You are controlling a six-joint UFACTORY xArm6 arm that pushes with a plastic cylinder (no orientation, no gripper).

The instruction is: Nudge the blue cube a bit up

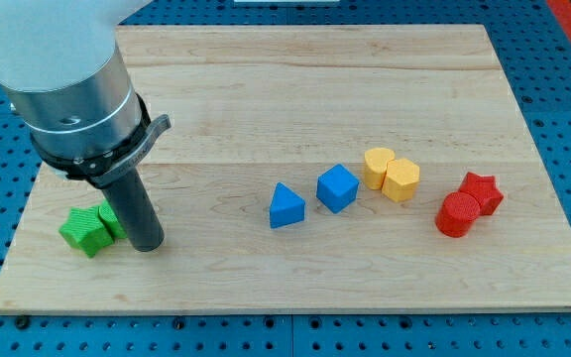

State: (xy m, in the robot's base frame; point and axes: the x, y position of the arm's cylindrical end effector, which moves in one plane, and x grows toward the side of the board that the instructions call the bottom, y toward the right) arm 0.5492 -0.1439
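My tip [148,246]: beside the green blocks [92,227] at the worktop's [266,89] left; no jaws, just a rod
Blue cube [337,187]: mid-worktop, between blue triangle [285,206] and yellow blocks [392,175]; untouched
Next: approach from below so the push goes up

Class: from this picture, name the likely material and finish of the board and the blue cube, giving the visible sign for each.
Board: probably wood, matte, unpainted; pale grain lines and plank seams show.
Blue cube: uniform flat colour, no grain; perhaps plastic or painted wood, undecidable.
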